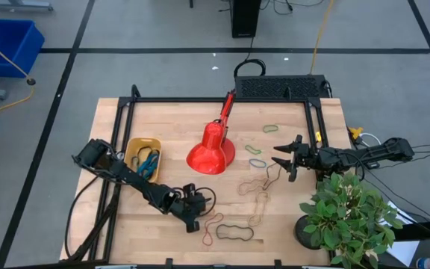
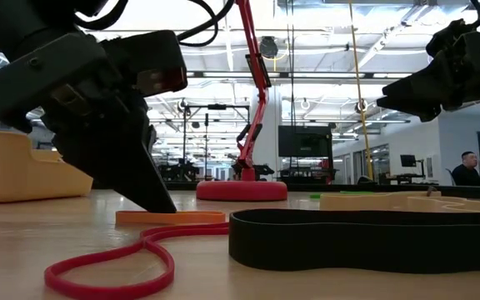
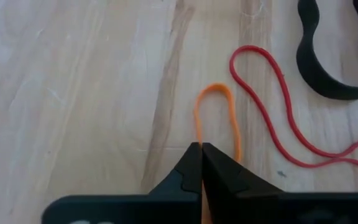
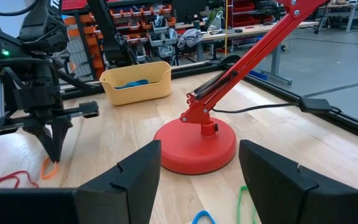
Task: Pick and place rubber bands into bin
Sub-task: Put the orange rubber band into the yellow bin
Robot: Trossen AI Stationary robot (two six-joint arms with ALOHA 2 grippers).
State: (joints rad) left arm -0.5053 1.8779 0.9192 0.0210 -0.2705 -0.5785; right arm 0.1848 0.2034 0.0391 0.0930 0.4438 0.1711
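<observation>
High view puts the left gripper [image 1: 193, 222] low at the table's front, far nearer the orange band [image 3: 216, 118] than the right gripper [image 1: 284, 158], which waits part open beside the lamp [image 1: 211, 152]. Left fingers are clenched on the band's middle; its length runs straight ahead. Bin [image 1: 142, 158] lies back-left, with the red band [image 3: 272, 106] and black band [image 3: 328, 56] at the table's front.
</observation>
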